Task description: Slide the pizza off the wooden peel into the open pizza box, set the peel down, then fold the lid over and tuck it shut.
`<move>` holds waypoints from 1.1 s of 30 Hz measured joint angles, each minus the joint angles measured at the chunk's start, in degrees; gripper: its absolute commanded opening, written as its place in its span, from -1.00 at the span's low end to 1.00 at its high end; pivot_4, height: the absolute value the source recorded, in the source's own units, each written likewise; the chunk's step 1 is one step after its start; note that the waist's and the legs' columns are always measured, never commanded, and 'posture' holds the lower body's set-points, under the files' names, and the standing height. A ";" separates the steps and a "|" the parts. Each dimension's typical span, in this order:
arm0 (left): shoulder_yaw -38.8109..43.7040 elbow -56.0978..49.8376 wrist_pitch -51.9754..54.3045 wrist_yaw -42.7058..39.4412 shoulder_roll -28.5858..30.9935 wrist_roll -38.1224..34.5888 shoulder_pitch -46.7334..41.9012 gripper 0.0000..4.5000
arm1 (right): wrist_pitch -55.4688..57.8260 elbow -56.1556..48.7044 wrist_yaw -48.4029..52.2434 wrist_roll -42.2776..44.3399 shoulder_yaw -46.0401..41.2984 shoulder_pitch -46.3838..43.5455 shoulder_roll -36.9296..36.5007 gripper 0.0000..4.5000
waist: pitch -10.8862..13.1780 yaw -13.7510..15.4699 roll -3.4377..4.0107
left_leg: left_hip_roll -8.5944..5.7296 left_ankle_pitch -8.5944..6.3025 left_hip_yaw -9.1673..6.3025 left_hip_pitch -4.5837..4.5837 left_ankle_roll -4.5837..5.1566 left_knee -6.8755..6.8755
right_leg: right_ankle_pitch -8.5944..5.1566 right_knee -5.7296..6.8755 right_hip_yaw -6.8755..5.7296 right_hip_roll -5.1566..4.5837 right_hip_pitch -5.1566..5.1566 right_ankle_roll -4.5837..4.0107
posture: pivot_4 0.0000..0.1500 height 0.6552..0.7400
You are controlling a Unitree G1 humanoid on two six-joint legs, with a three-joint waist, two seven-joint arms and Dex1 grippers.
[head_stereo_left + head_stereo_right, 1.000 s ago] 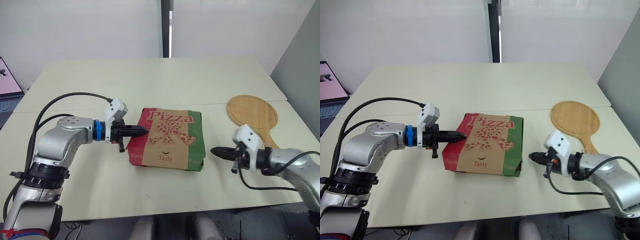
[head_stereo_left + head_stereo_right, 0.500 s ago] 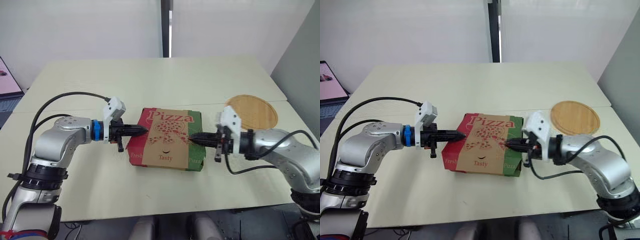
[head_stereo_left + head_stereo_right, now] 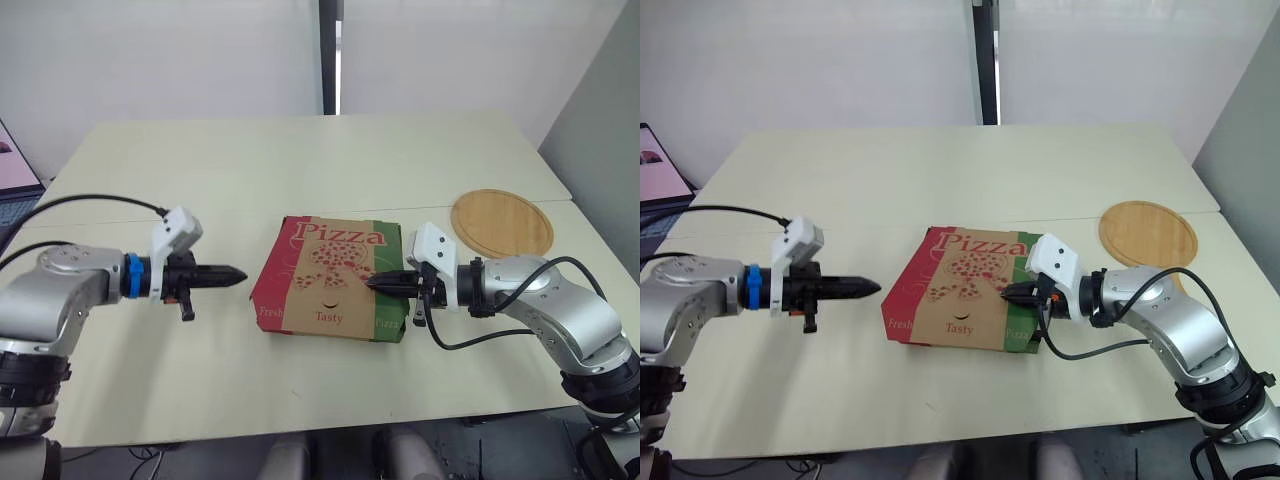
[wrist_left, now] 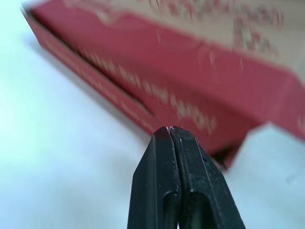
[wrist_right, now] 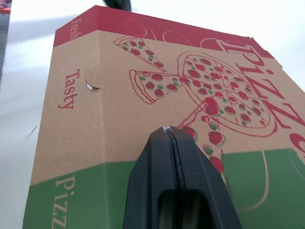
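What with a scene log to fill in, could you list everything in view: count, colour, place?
pizza box: one, brown lid with red and green side bands, closed, middle of the table.
wooden peel: one, light brown, bare, flat on the table to the robot's right of the box, apart from it.
table: one, cream, under everything.
screen: one, pink, past the table's left edge.
left end effector: one, black fingers shut, over the table left of the box, apart from it, pointing at its red side.
right end effector: one, black fingers shut, tips over the lid by its green band.
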 measured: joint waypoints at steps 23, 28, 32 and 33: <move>-3.97 -1.21 -0.15 1.51 -4.95 1.71 -2.56 -0.99 | 0.66 -0.06 0.84 -0.53 1.46 -1.24 -0.08 -1.00 | 0.00 -0.11 0.00 | 0.00 0.00 0.00 0.00 0.00 0.00 | 0.00 0.01 -0.01 0.00 0.00 0.00 | 1.00 1.00; -3.97 -0.71 -0.89 1.98 -5.02 2.64 -1.60 -0.99 | -0.20 -0.06 0.68 -2.15 2.43 -1.24 0.09 -1.00 | 0.00 -0.18 0.00 | 0.00 0.00 0.00 0.01 0.00 0.00 | 0.00 0.02 -0.02 0.01 0.00 0.00 | 1.00 1.00; -3.77 -0.73 -1.59 2.69 -5.06 2.58 -1.09 -0.99 | -0.69 -0.01 0.53 -3.78 3.00 -1.24 0.40 -1.00 | 0.00 -0.16 0.00 | 0.00 0.00 0.00 0.01 0.00 0.00 | 0.00 0.02 -0.01 0.00 0.00 0.00 | 1.00 1.00; -3.73 -0.73 -1.63 2.77 -5.06 2.56 -1.01 -0.99 | -0.96 0.04 0.53 -4.07 3.21 -1.24 0.50 -1.00 | 0.00 -0.17 0.00 | 0.00 0.00 0.00 0.02 0.00 0.00 | 0.00 0.02 -0.01 0.00 0.00 0.00 | 1.00 1.00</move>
